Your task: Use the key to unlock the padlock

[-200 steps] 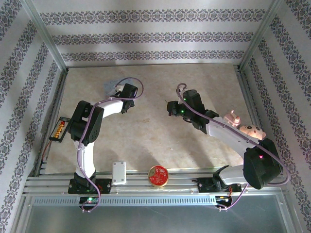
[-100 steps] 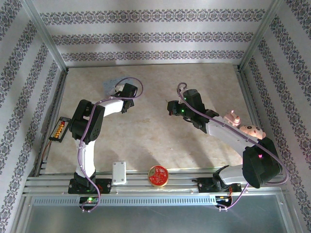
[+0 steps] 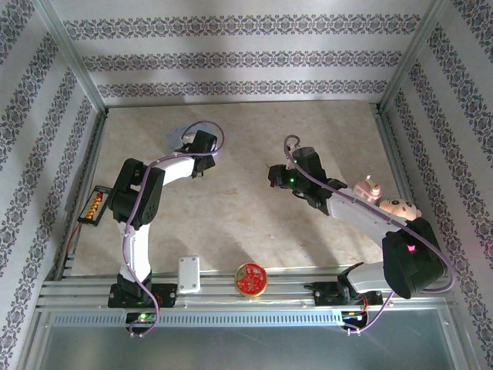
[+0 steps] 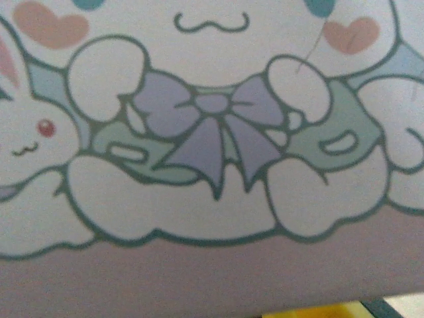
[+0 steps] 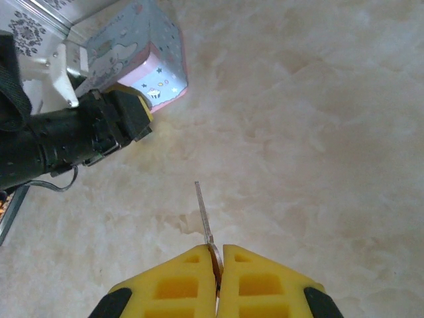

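At the far left rail lies a flat black device (image 3: 94, 204) with rows of red and yellow buttons, its markings too small to read. The left arm reaches toward the far left of the beige, marble-veined table (image 3: 231, 223), where the left gripper (image 3: 194, 141) sits right at a pale blue tin (image 5: 142, 46). Close up, the tin's glossy lid carries a cartoon print with no lettering: plump white bunny figures outlined in dark green, a lilac bow, pink hearts and a smiling mouth. Its side is pale blue with tiny stars and pink edges. Only a sliver of a yellow foam pad (image 4: 311, 310) edges that view, so I cannot tell how far the left jaws stand apart. Near the front rail rest a white rounded rectangular box (image 3: 189, 274) and a round red tin (image 3: 249, 279) with gold print too fine to read. Right of centre, the right gripper (image 5: 217, 255) has its ribbed yellow foam pads pressed together on the key (image 5: 203, 212), whose thin, flat metal blade sticks out above the bare table, pointing toward the left gripper and the tin. A pink and white rounded figure (image 3: 397, 206) sits beside the right forearm.
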